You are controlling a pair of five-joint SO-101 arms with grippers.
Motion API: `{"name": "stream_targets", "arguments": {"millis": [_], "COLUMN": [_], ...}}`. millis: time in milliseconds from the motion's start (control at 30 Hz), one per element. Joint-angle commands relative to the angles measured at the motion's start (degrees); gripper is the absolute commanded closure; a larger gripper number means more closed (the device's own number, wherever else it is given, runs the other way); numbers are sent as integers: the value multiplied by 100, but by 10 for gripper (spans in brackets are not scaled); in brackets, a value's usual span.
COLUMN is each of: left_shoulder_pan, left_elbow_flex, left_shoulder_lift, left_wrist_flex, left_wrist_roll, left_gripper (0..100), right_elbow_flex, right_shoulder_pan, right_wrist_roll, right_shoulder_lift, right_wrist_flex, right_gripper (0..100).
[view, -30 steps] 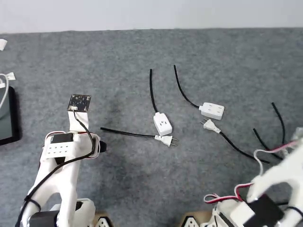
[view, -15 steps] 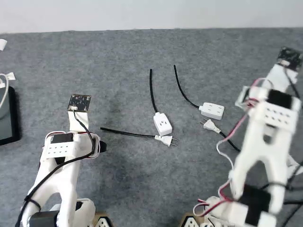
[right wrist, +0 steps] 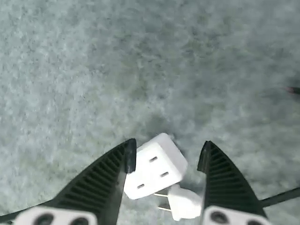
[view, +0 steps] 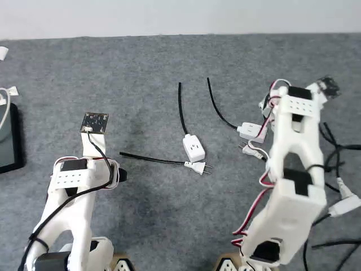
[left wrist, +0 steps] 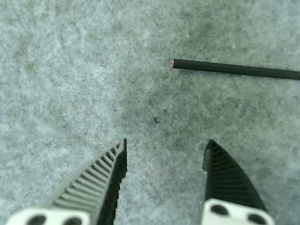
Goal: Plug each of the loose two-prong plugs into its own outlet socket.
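My right arm lies across the high view. It covers one side of the right outlet socket and the back end of the right plug just beside it, and that plug's cable runs under the arm where I cannot follow it. From my right wrist, the same socket and plug lie on the worktop between my right jaws, which stand wide apart and hold nothing. The plug's cable end is hidden behind one jaw, and I cannot tell whether its prongs touch the socket. My left jaws are also wide and hold nothing, over bare grey worktop with the cut end of a black cable lying ahead of them. The middle outlet socket and middle plug lie in the open, just beside each other and not joined. Loose black wires tangle beside my right arm, and a dark flat device is cut off at the worktop's far left edge.
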Motion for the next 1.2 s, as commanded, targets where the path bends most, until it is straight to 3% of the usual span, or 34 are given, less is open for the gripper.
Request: {"name": "stream_targets", "arguments": {"millis": [0, 500, 867, 1167], "left_shoulder_pan": [-9, -9, -9, -9], "left_elbow_flex": [-268, -268, -268, -268], "left_shoulder_lift": [-26, -35, -26, -26], "left_wrist_flex": [-123, -105, -105, -123], "left_wrist_roll": [-26, -35, -35, -35], "left_gripper": [749, 749, 749, 749], "right_elbow_flex": [-809, -1503, -1521, -1503], "right_shoulder_pan": [-295, -1209, -1262, -1349], "right_wrist_roll": [-79, 492, 5899, 8985], "right_shoulder_lift": [224, 945, 1051, 989], "right_wrist_flex": [426, 1191, 699, 831], "right_gripper": [779, 772, 722, 721]}}
